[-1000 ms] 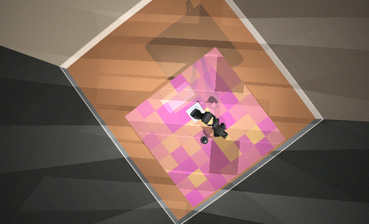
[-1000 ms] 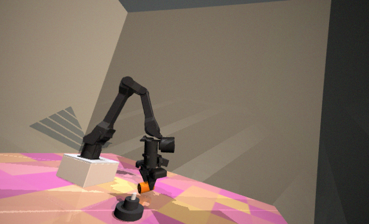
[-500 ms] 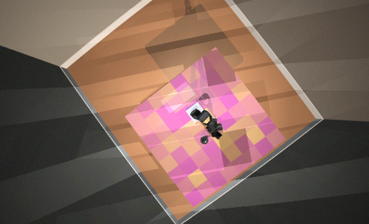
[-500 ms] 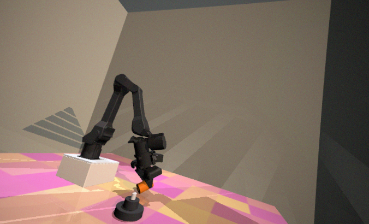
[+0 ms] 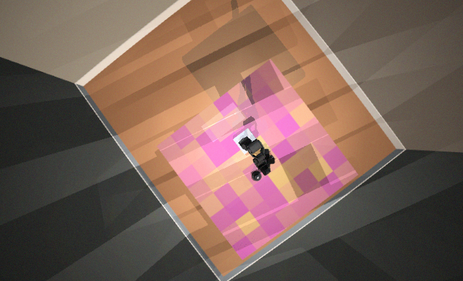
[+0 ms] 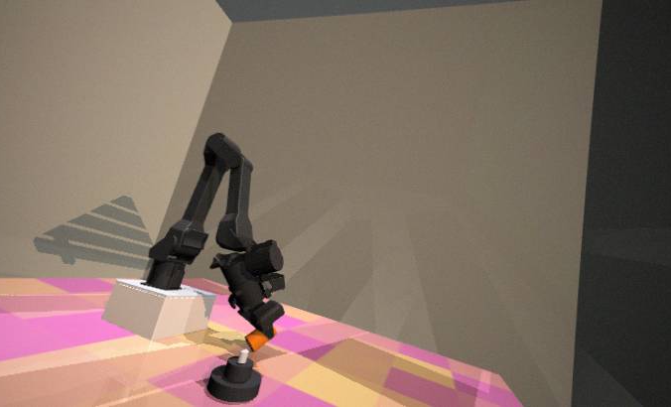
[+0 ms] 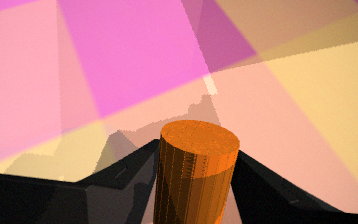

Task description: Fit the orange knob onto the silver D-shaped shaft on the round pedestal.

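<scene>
The orange knob point(image 6: 258, 339) point(image 7: 195, 172) is held in my gripper point(image 6: 267, 334) point(image 7: 194, 150), which is shut on its sides. In the exterior view the knob is tilted, its lower end facing down-left, just above and right of the silver shaft point(image 6: 243, 356), with a small gap seen between them. The shaft stands upright on the dark round pedestal point(image 6: 232, 388) point(image 5: 256, 175). The wrist view shows one plain end of the knob, not its hole. The arm hides the knob in the top view. Neither flat side can be made out. The wrist view does not show the pedestal.
The arm rises from a white box base point(image 6: 135, 311) point(image 5: 239, 140) behind the pedestal. A pink, purple and yellow patchwork surface point(image 5: 205, 174) lies under everything, on a brown wooden floor point(image 5: 132, 101). Shadows of the arm fall across it.
</scene>
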You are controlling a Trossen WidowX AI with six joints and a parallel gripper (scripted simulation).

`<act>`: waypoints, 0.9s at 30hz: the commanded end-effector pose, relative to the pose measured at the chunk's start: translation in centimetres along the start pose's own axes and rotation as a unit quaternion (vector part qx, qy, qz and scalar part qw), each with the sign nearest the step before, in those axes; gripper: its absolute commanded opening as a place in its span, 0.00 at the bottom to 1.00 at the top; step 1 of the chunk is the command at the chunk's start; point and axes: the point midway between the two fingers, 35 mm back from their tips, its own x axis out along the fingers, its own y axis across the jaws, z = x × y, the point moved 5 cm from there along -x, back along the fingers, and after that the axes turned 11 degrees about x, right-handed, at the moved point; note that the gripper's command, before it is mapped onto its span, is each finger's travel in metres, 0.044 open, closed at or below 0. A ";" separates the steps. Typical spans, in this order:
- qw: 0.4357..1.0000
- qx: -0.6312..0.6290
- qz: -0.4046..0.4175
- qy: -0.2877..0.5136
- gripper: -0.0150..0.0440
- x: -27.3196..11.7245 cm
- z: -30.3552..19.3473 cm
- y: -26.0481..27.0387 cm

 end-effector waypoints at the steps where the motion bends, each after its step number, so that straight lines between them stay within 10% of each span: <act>1: 1.000 -0.001 0.006 -0.031 0.56 -0.3 -0.6 -0.1; 27: 0.972 -0.001 0.045 -0.232 0.56 -1.1 -5.0 -0.8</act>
